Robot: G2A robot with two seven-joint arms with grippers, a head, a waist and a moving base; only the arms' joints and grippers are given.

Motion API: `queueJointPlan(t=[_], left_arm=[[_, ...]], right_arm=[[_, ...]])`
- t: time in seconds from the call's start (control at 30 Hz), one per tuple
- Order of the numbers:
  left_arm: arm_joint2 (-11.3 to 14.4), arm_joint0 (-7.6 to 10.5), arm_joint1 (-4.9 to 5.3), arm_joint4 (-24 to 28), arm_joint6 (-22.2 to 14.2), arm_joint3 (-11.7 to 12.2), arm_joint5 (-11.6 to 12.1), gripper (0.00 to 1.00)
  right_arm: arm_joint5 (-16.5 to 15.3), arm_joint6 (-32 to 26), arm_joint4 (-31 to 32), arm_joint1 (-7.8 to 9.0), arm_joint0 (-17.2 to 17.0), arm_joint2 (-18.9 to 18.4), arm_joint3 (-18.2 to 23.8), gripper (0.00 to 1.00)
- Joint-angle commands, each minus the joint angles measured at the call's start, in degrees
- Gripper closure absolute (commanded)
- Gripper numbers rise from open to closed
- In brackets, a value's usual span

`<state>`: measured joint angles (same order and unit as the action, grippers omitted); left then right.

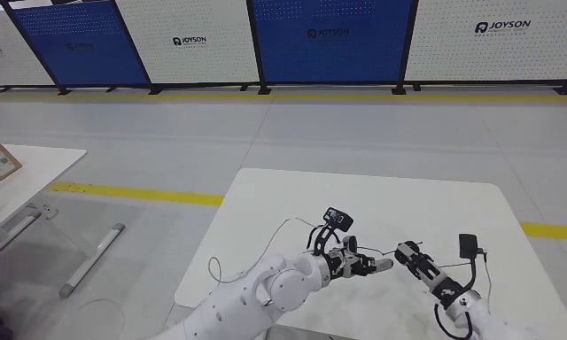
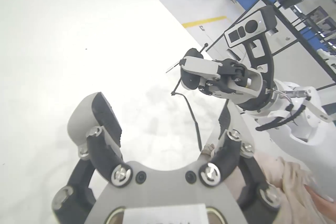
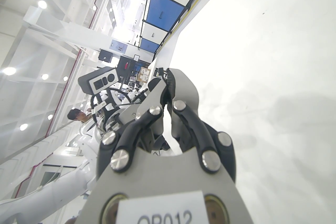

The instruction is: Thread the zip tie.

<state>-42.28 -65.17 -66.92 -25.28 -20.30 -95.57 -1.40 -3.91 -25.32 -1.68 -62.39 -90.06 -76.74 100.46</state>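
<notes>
R hand point(image 2: 187, 68) is clamped shut on the zip tie point(image 2: 193, 118), well above the desk point(image 2: 65, 38). L hand point(image 2: 164, 107) is wide open, gripping nothing. The strap trails out of R hand and curves down toward L hand, long axis running roughly hand to hand. Loose end sits nearest L, prob. just beside it, contact unclear. I reckon L grabs there next. Can't tell which end's the head.
</notes>
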Motion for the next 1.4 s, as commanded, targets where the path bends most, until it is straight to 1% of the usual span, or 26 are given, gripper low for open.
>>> queueJointPlan(t=[0.0,0.1,0.17,0.2,0.3,0.4,0.63,0.67,0.77,0.87,0.9,0.93,0.97,1.03,1.1,1.13,1.2,1.23,1.27,1.3,1.37], left_arm=[[-0.05,-0.16,-0.02,0.04,0.45,0.08,-0.04,0.00],[-0.23,-0.42,-0.22,-0.19,1.91,0.62,-1.74,0.00],[-0.07,-0.41,-0.43,-1.41,3.11,0.80,-3.74,0.00],[0.11,-0.43,-0.53,-1.56,3.28,0.72,-4.11,0.00],[0.40,-0.26,-0.83,-0.95,3.10,1.00,-3.89,0.00],[0.79,0.00,-1.07,-1.27,2.20,1.29,-5.04,0.00],[0.80,-0.09,-1.08,-1.17,2.33,1.24,-4.96,0.00],[0.73,-0.46,-1.14,-0.63,2.80,1.11,-4.51,0.00],[0.41,-0.77,-1.21,-0.21,3.33,0.94,-3.85,0.00],[0.19,-0.99,-1.25,-0.19,3.19,0.91,-3.19,0.00],[0.04,-1.09,-1.27,-0.10,3.23,0.93,-3.18,0.20],[-0.02,-1.16,-1.28,-0.03,3.10,0.93,-3.20,0.54],[-0.12,-1.24,-1.31,0.21,2.98,0.97,-3.35,0.62],[-0.02,-1.08,-1.35,-0.11,1.84,1.11,-3.57,0.73],[0.03,-1.04,-1.44,0.26,1.23,1.13,-3.51,0.79],[0.02,-1.01,-1.50,0.93,0.73,1.18,-3.20,0.85],[-0.06,-0.99,-1.60,2.07,0.26,1.25,-2.36,0.87],[-0.09,-0.98,-1.65,2.83,-0.17,1.25,-1.74,0.93],[-0.24,-0.96,-1.69,4.08,-0.76,1.35,-0.75,0.94],[-0.37,-0.87,-1.70,4.34,-1.01,1.52,-0.40,0.96],[-0.45,-0.86,-1.76,5.03,-1.43,1.58,0.24,0.94]], right_arm=[[-0.02,0.78,0.19,-0.09,-0.03,0.22,-0.16,1.00],[0.02,1.10,0.85,-0.21,0.20,0.78,-0.55,1.00],[-0.02,1.20,1.05,-0.28,0.36,1.05,-0.73,1.00],[-0.04,1.22,1.09,-0.31,0.39,1.10,-0.78,1.00],[-0.16,1.15,1.16,-0.35,0.34,1.02,-0.70,1.00],[-0.04,0.84,1.30,-0.35,0.24,0.87,-0.64,1.00],[0.15,0.81,1.50,-0.35,0.23,0.79,-0.54,1.00],[0.15,0.81,1.50,-0.35,0.23,0.79,-0.54,1.00],[0.15,0.81,1.50,-0.35,0.23,0.79,-0.54,1.00],[0.15,0.81,1.50,-0.35,0.23,0.79,-0.54,1.00],[0.15,0.81,1.50,-0.35,0.23,0.79,-0.54,1.00],[0.15,0.81,1.50,-0.35,0.23,0.79,-0.54,1.00],[0.15,0.81,1.50,-0.35,0.23,0.79,-0.54,1.00],[0.15,0.81,1.50,-0.35,0.23,0.79,-0.54,1.00],[0.15,0.81,1.50,-0.35,0.23,0.79,-0.54,1.00],[0.15,0.81,1.50,-0.35,0.23,0.79,-0.54,1.00],[0.15,0.81,1.50,-0.35,0.23,0.79,-0.54,1.00],[0.15,0.81,1.50,-0.35,0.23,0.79,-0.54,1.00],[0.15,0.81,1.50,-0.35,0.23,0.79,-0.54,1.00],[0.15,0.81,1.50,-0.35,0.23,0.79,-0.54,1.00],[0.15,0.81,1.50,-0.35,0.23,0.79,-0.54,1.00]])
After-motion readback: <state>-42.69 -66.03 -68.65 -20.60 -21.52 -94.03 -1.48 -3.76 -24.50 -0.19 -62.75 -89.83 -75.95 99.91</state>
